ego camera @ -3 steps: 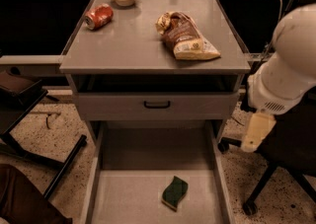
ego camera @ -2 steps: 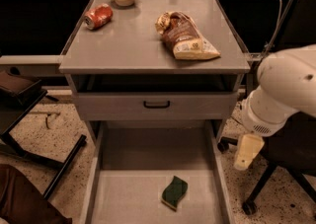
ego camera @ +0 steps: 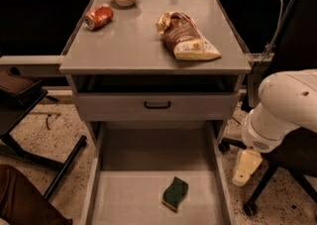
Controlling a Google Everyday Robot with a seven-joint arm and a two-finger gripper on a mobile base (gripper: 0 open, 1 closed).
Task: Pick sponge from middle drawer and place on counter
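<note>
Below, sponge (ego camera: 175,193) on grey middle drawer (ego camera: 129,196) — claw (ego camera: 246,167) over speckled floor (ego camera: 29,131) alongside, grip untellable.

— The counter (ego camera: 138,40) and the middle drawer (ego camera: 124,201) look like smooth, matt grey metal.
— The sponge (ego camera: 175,193), lower centre, seems rough on top. The snack bag (ego camera: 188,38) is crinkled and glossy.
— The gripper (ego camera: 246,167), lower right beside the drawer, looks like smooth cream plastic, and the arm (ego camera: 287,105) has a shiny white shell.
</note>
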